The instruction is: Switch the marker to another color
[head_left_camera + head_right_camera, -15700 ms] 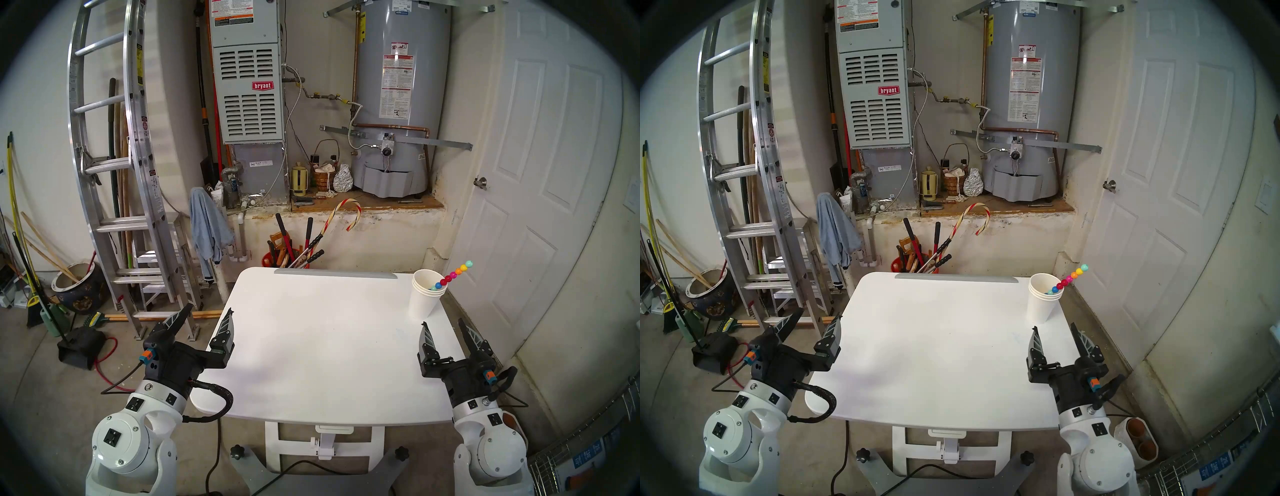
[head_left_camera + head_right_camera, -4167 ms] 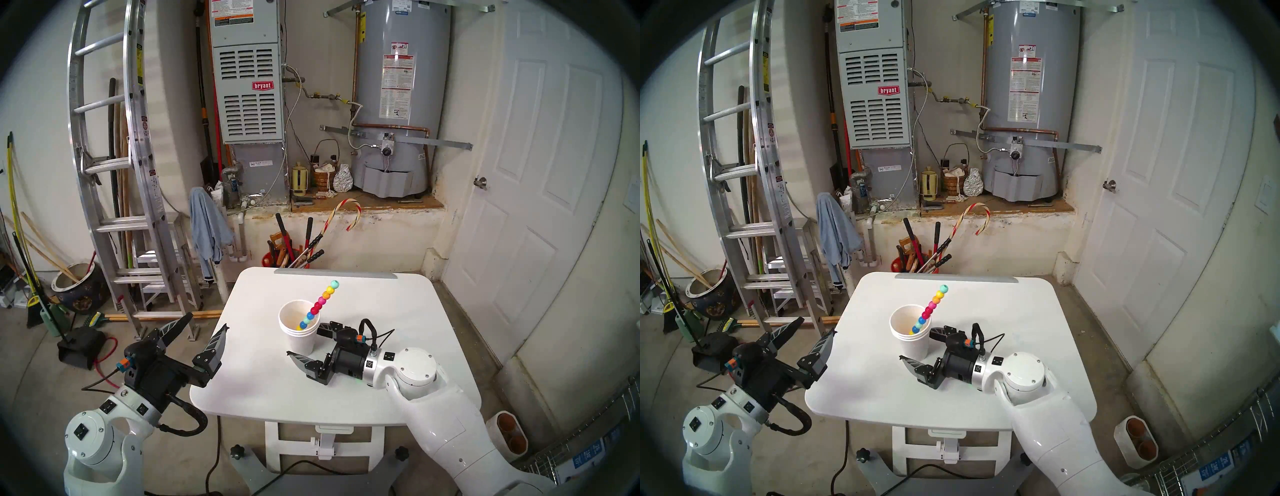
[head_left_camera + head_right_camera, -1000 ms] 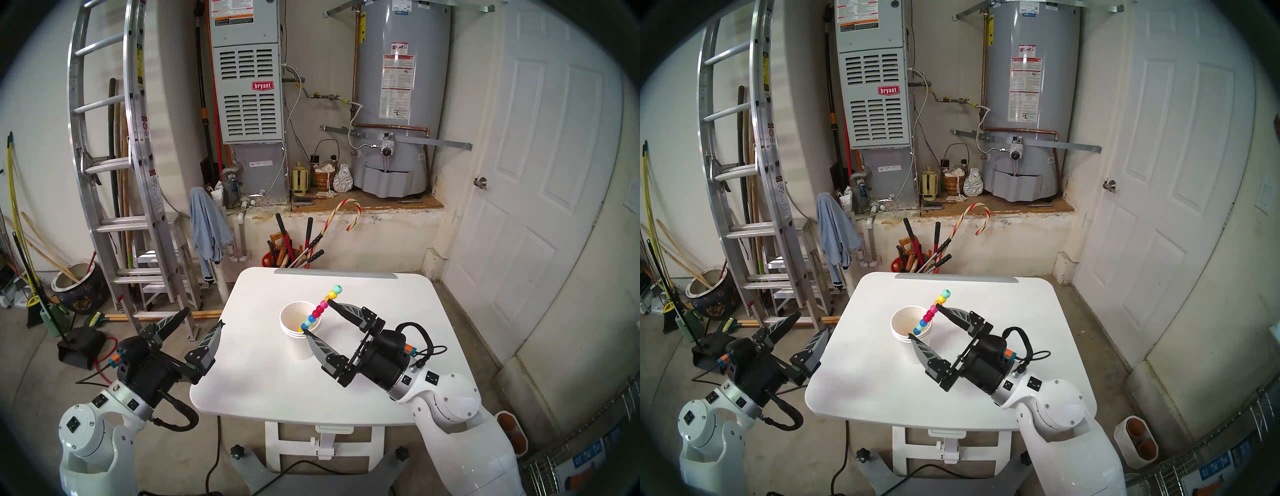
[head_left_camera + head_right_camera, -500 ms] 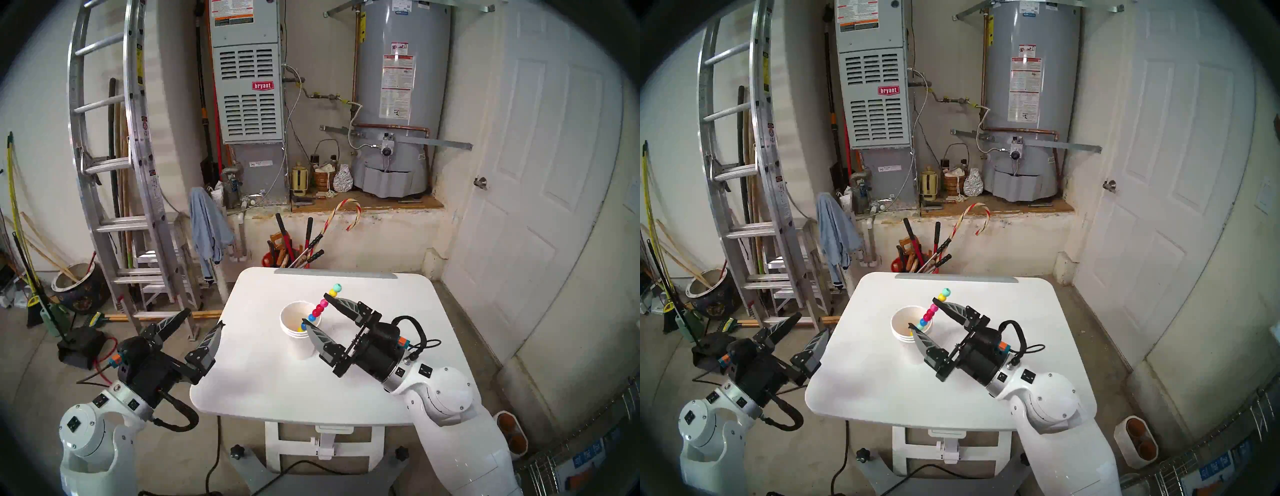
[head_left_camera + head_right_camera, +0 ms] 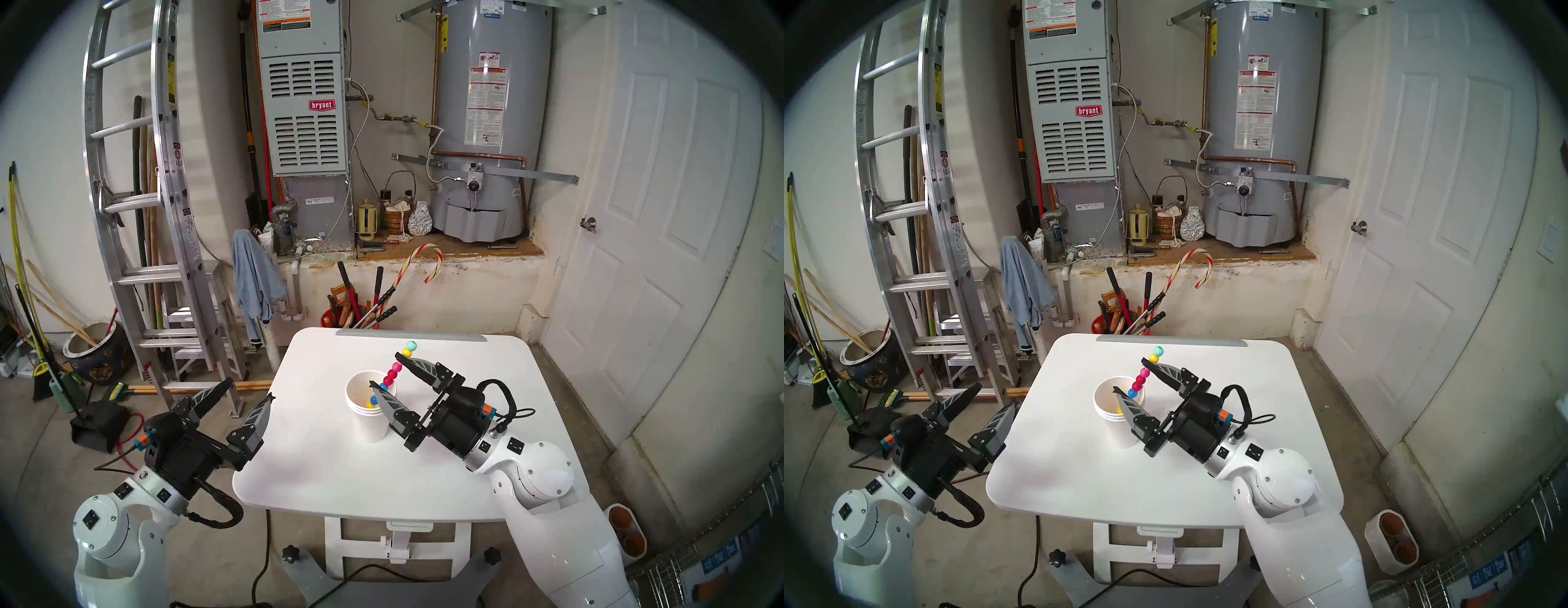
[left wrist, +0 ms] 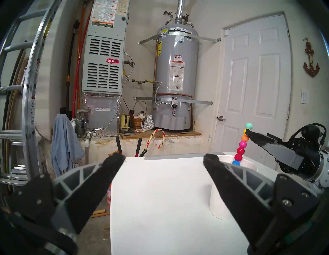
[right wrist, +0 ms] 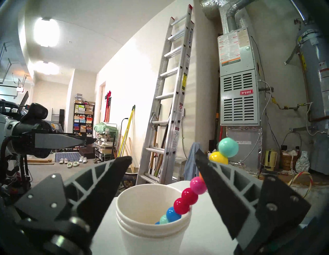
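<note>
The marker (image 5: pixel 392 373) is leaned in stacked cups (image 5: pixel 370 418) on the bench (image 5: pixel 488 382), flanked by the open right pincer (image 5: pixel 384 371); its orange bead is visible. The left pincer (image 5: pixel 250 388) is held open, apart.

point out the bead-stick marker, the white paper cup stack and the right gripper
Marker, a stick of coloured round beads (image 7: pixel 197 184): right wrist view, on the pink bead.
Stack of white paper cups (image 5: pixel 372 424): head left view, on the outer wall.
Right gripper, black two-finger (image 5: pixel 384 372): head left view, midway between the fingertips.
</note>
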`<state>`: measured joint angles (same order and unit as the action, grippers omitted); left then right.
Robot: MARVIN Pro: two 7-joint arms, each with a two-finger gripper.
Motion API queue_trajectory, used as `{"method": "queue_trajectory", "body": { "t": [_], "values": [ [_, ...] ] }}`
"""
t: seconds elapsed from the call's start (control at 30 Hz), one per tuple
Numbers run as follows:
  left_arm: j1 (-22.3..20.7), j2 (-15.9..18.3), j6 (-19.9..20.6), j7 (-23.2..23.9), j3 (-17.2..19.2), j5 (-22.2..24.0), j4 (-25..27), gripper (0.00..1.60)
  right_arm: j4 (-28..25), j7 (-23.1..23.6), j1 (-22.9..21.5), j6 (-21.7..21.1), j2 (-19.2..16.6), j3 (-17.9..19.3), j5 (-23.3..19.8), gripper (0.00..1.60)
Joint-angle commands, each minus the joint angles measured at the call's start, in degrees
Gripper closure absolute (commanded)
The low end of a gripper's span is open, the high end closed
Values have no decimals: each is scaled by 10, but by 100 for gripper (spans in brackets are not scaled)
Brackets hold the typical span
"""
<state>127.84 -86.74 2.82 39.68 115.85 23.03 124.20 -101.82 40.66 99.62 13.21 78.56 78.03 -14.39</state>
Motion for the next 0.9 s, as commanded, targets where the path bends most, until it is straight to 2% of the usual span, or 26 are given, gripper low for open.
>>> {"method": "queue_trajectory", "body": {
  "t": [0.0,0.03,0.13,0.23,0.43,0.57,0.73,0.87],
  "values": [
    [-2,0,-1,-1,0,0,5,0,-21,0,-4,-3,2,1,-5,18],
    [-2,0,-1,-1,0,0,4,0,-27,-3,0,-6,0,2,-3,21],
    [-3,0,-1,0,0,0,4,0,-34,-3,8,-9,-3,5,-6,19],
    [-3,0,-2,2,0,1,3,0,-42,-4,18,-11,-9,9,-6,8],
    [-3,-1,-2,4,1,1,2,0,-39,-19,25,-20,-10,20,4,5],
    [-3,-2,-2,4,1,0,2,0,-28,-17,18,-16,-9,24,-3,13],
    [-4,-2,-2,4,-1,-2,1,0,-15,-20,0,-17,-4,23,-3,1],
    [-5,-3,-1,3,-1,-4,1,0,-2,-23,-12,-7,1,18,5,0]
  ]
}}
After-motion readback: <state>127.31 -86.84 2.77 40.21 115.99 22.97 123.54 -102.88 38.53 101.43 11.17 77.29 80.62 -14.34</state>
